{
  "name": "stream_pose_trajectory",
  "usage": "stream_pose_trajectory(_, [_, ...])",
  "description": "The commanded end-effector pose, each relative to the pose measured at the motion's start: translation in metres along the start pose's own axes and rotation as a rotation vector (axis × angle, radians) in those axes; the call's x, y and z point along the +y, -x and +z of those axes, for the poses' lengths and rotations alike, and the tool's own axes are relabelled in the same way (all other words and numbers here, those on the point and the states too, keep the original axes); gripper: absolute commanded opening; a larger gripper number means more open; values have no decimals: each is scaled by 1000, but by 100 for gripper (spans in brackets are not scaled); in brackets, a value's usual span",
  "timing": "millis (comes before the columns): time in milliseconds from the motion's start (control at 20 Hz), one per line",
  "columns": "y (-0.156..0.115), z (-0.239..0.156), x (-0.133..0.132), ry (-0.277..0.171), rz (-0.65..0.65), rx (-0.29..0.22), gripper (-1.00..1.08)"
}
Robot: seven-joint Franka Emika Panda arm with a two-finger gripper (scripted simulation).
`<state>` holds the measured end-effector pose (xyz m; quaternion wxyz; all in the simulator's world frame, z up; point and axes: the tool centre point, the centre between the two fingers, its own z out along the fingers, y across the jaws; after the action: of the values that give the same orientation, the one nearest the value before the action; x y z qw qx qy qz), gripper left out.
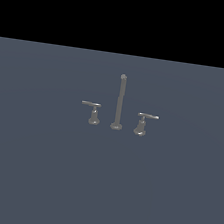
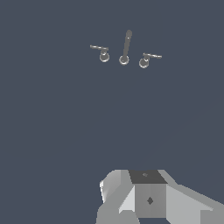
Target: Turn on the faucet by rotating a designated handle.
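Flat dark slate-blue floor (image 1: 34, 174) fills most of the exterior view, plain and untextured; above its straight horizon, a solid black backdrop (image 1: 125, 17); light even and dim, wrist view same blue-grey ground throughout

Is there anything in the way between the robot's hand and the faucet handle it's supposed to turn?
Nothing visible does. In the wrist view only bare grey floor lies between the gripper and the handle, which stands beside the spout.
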<state>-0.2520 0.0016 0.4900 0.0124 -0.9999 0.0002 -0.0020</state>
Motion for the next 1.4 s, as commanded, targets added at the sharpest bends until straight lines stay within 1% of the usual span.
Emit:
stream_pose_trajectory(0, [0,0,0,0,0,0,-100])
stream_pose_trajectory(350, [-7,8,-3,0,32,0,-100])
stream_pose_trajectory(650, [-24,26,-9,1,110,1,-100])
stream_pose_trajectory(950, [-52,57,-16,1,237,2,-100])
stream_pose_trajectory(1350, [-101,107,-19,2,448,4,-100])
